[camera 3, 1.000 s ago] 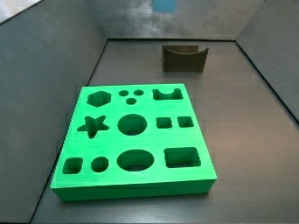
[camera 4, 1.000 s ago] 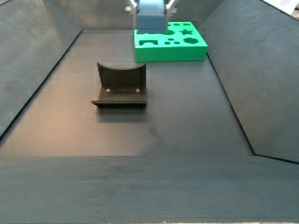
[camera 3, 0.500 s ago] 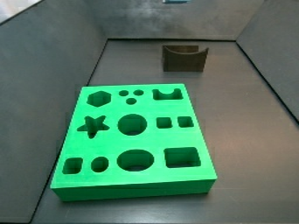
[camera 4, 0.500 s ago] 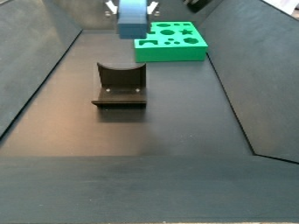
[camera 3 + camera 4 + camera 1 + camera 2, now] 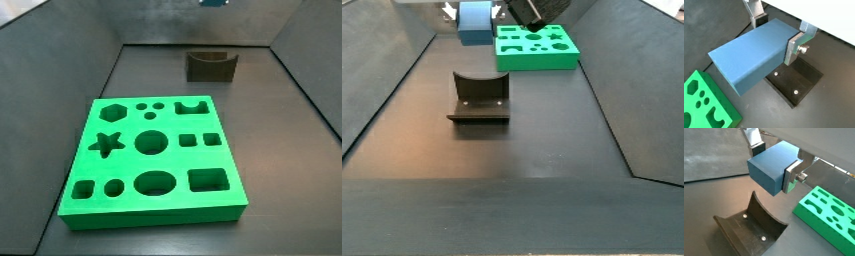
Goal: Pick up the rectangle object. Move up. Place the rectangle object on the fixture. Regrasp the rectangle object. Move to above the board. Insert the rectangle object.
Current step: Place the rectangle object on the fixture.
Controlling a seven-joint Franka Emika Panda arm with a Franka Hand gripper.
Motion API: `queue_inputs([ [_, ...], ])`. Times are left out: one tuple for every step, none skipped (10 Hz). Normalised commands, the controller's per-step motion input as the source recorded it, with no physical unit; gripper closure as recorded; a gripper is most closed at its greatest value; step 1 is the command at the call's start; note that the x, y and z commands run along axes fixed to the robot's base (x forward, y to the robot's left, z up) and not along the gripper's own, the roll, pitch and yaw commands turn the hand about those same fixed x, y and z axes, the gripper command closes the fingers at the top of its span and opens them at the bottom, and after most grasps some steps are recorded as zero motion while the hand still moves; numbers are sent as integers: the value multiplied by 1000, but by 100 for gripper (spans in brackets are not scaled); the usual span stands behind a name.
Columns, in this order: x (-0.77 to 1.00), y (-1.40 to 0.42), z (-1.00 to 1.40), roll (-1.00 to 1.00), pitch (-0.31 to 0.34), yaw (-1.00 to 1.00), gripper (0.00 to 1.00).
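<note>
High at the upper left of a side view, the pincer [image 5: 476,12] clamps the rectangle object [image 5: 474,22] (plates flat against its sides), presumably to carry it above the fixture [image 5: 478,98].

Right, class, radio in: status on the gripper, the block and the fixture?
Gripper shut on the rectangle object, high off the floor. Fixture empty below it. Board untouched. Nothing in the way.

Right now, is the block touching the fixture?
Apart. In a wrist view the rectangle object, clamped in the gripper, hangs clear above the fixture.
</note>
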Motion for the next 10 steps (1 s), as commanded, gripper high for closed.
queue_inputs([
  [93,61,-1000,-1000,-13,-118,100],
  [104,72,-1000,-1000,-13,-123,100],
  [111,68,-1000,-1000,6,-121,100],
  [122,79,-1000,-1000,25,-121,100],
  [129,83,-1000,-998,29,-127,100],
  [140,91,-1000,-764,27,-111,100],
  [151,100,-1000,-530,20,-100,100],
  [157,104,-1000,-415,20,-95,100],
  [167,101,-1000,-244,20,-84,100],
  [143,84,-829,-182,10,-78,100],
])
